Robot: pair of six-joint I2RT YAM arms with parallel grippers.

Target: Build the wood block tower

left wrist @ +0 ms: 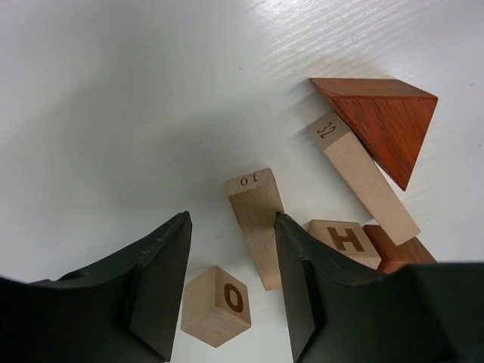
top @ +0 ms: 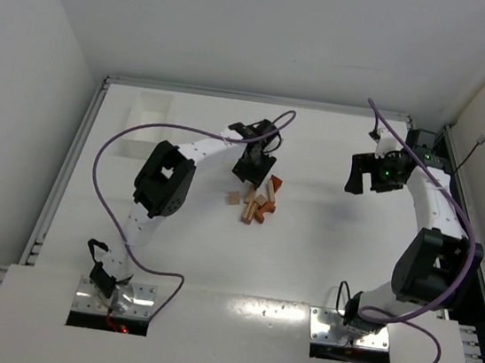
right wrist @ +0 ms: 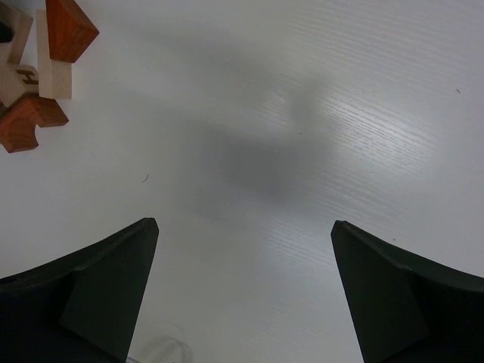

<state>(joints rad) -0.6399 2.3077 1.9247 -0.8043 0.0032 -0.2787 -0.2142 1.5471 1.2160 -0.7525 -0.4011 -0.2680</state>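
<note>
right pincer [right wrist: 243, 224]: jaws wide apart | wood blocks [right wrist: 54, 72]: top-left corner, on table [right wrist: 302, 113]

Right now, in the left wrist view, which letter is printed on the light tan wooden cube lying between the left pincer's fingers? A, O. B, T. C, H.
A: the light tan wooden cube between the fingers of the left pincer shows a dark O.

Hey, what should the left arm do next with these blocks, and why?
Probably nudge the left gripper forward, past the O cube, before closing. Both that cube and the tan bar marked 10 lie between its open fingers, so closing here would likely pinch two blocks instead of one.
</note>
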